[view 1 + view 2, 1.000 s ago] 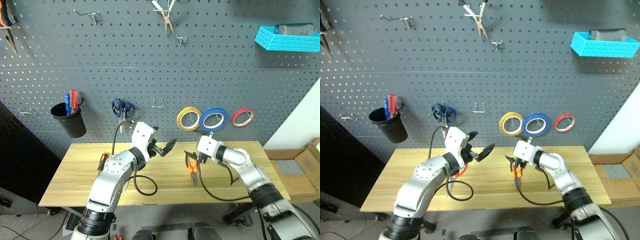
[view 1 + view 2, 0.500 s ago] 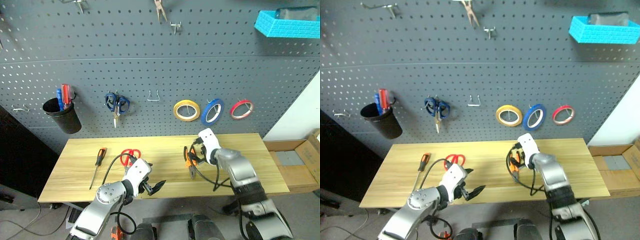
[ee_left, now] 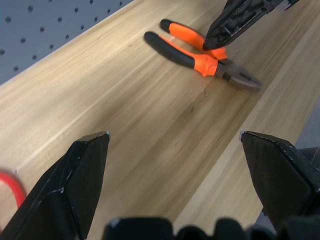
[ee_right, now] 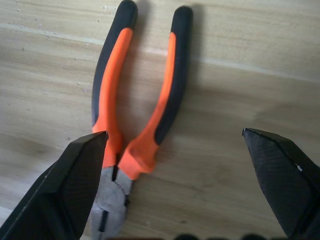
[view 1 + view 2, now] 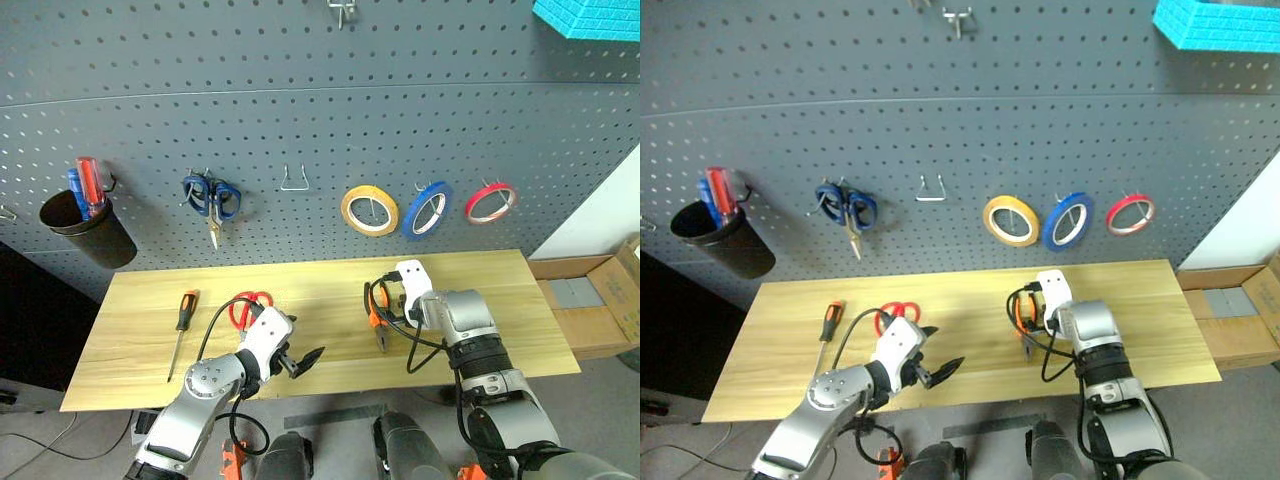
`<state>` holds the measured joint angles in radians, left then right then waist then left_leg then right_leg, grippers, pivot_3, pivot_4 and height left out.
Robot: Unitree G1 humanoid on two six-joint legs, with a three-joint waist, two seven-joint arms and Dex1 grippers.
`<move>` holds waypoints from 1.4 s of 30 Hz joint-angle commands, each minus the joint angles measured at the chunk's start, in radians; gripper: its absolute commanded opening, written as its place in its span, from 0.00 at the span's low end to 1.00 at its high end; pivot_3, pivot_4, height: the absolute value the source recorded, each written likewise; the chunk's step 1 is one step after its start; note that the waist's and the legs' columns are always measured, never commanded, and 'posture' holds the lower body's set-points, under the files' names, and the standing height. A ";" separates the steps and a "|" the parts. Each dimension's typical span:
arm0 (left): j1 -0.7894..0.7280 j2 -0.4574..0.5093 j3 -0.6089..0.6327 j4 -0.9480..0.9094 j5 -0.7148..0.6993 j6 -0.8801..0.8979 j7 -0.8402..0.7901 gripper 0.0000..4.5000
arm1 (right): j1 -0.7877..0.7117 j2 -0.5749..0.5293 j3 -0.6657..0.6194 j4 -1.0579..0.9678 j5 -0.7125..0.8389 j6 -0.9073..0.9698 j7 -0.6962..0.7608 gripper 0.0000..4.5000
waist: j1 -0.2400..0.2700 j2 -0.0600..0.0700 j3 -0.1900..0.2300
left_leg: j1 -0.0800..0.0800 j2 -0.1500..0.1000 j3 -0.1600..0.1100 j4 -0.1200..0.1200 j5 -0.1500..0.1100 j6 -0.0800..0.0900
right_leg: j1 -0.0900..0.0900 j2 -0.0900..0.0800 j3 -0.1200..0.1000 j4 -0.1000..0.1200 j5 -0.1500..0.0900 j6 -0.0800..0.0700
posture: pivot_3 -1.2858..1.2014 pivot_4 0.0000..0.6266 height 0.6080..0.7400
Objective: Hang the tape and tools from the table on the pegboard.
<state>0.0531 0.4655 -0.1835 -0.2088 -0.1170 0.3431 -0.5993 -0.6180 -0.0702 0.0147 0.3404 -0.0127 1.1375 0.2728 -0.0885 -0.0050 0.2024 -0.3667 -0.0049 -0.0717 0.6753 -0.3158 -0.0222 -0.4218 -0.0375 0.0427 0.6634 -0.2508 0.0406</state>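
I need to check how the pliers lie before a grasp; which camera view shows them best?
The right wrist view: the pliers lie flat and close between the open right hand. The left wrist view shows them whole but farther off; the eye views show them small, partly behind the right arm.

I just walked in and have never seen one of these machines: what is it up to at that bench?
It is tidying tools from the wooden table onto the grey pegboard. The yellow tape already hangs there beside a blue and a red roll. The right gripper hovers open just above the orange-and-black pliers, apparently about to pick them up. The left gripper waits open over the table's front edge. The red-handled scissors and the orange-handled screwdriver lie on the table.
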 commanded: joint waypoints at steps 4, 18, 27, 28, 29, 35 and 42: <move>0.032 -0.007 0.027 -0.068 -0.011 0.002 0.016 1.00 | -0.082 0.065 -0.057 0.041 0.060 0.041 -0.051 1.00 | 0.000 -0.001 0.014 | 0.001 -0.001 0.000 0.000 0.000 0.000 | 0.001 0.000 -0.001 0.001 0.001 0.001 | 0.50 0.40 1.00; 0.066 -0.011 0.053 -0.109 -0.011 0.023 0.043 1.00 | -0.156 0.073 0.009 0.243 0.050 -0.121 -0.090 1.00 | 0.005 -0.001 0.022 | 0.001 -0.001 0.000 0.000 0.000 0.000 | 0.001 0.000 -0.001 -0.001 0.001 0.001 | 0.52 0.41 1.00; 0.090 -0.010 0.063 -0.137 -0.012 0.038 0.049 1.00 | -0.166 0.076 0.042 0.377 0.025 -0.237 -0.105 1.00 | 0.005 -0.001 0.025 | 0.002 0.000 0.000 0.000 0.000 0.000 | 0.001 0.001 -0.001 -0.001 0.001 0.001 | 0.52 0.42 1.00; 0.091 -0.011 0.064 -0.139 -0.012 0.040 0.050 1.00 | -0.167 0.078 0.042 0.384 0.026 -0.240 -0.107 1.00 | 0.005 -0.001 0.025 | 0.002 0.000 0.000 0.000 0.000 0.000 | 0.001 0.001 -0.001 -0.001 0.001 0.001 | 0.52 0.42 1.00; 0.094 -0.011 0.063 -0.143 -0.012 0.042 0.050 1.00 | -0.167 0.080 0.040 0.391 0.026 -0.245 -0.109 1.00 | 0.006 -0.001 0.025 | 0.002 0.000 -0.001 0.000 0.000 0.000 | 0.001 0.001 -0.001 -0.001 0.001 0.001 | 0.52 0.42 1.00; 0.102 -0.012 0.060 -0.156 -0.021 0.048 0.037 1.00 | -0.172 0.077 0.035 0.414 0.031 -0.267 -0.108 0.73 | 0.005 -0.001 0.025 | 0.002 0.000 -0.001 0.000 0.000 0.000 | 0.001 0.001 -0.001 -0.001 0.001 0.001 | 0.52 0.41 1.00; 0.093 -0.014 0.056 -0.147 -0.025 0.045 0.028 1.00 | -0.174 0.072 0.038 0.414 0.031 -0.279 -0.102 0.63 | 0.005 -0.001 0.025 | 0.002 0.000 -0.001 -0.001 0.000 0.000 | 0.001 0.001 -0.001 -0.001 0.001 0.001 | 0.52 0.40 1.00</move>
<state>0.1478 0.4556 -0.1302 -0.3189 -0.1214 0.3927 -0.5619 -0.7982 -0.0021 0.0529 0.7408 0.0156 0.8569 0.1665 -0.0838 -0.0065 0.2272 -0.3650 -0.0051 -0.0725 0.6748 -0.3158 -0.0222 -0.4204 -0.0369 0.0416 0.6626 -0.2501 0.0420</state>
